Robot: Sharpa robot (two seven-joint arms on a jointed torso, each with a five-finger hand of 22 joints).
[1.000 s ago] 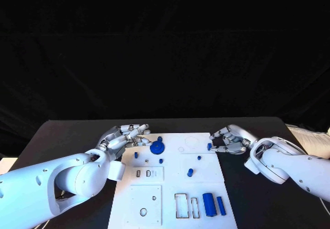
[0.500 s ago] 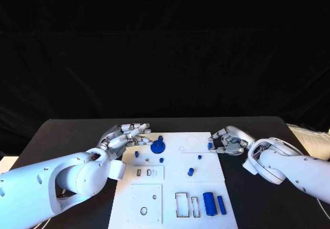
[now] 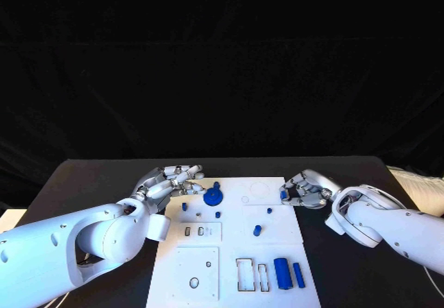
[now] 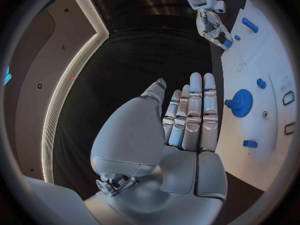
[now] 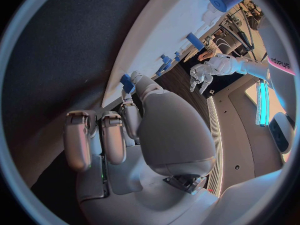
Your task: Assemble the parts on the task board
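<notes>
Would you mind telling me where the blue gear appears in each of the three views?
Head view: the blue gear sits on the board's far left part, beside the left hand.
Left wrist view: the gear lies just past the fingertips.
Right wrist view: cannot tell.
Shared landmark: the white board.

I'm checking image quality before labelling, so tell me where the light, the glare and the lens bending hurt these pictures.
Head view: the task board is bright and evenly lit, the backdrop black, parts readable. Left wrist view: fisheye curves the board's edge; the left hand is sharp, with a lit strip glaring beside it. Right wrist view: the right hand looms large, the board's edge bows, and bright room lights glare at the rim.
</notes>
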